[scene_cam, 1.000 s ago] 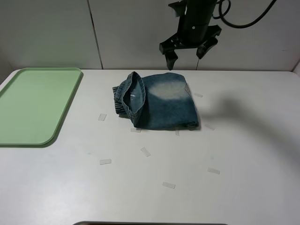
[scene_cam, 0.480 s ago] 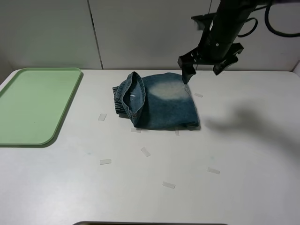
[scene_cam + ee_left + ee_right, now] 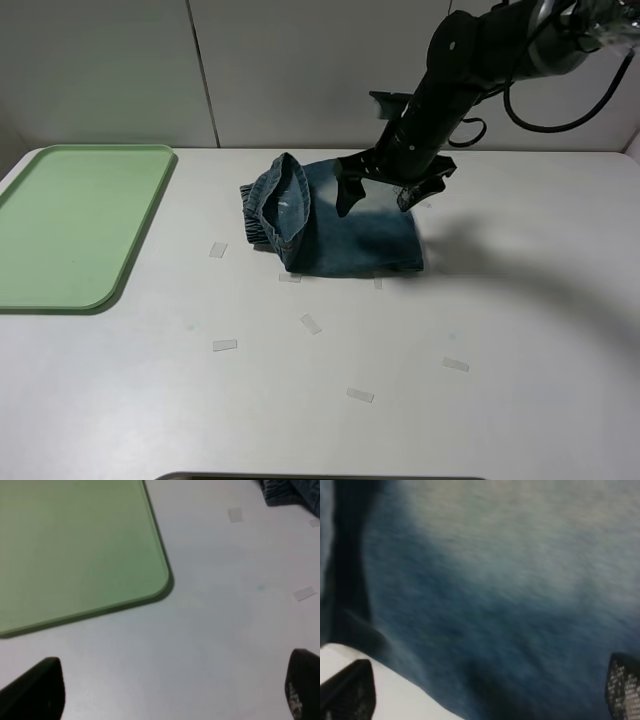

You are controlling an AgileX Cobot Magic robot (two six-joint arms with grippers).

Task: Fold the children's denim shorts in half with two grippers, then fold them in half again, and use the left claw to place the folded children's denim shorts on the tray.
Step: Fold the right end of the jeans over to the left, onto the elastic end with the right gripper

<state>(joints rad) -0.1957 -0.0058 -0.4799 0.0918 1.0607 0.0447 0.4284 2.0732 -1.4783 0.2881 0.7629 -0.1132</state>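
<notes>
above the folded denim shorts, right gripper spread wide, left gripper wide beside tray

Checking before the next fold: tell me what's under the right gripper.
The denim shorts lie under the open right gripper, on the table. The gripper hides part of their far edge.

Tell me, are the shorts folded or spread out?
Folded: the shorts lie in a compact bundle, waistband doubled over at one end.
</notes>
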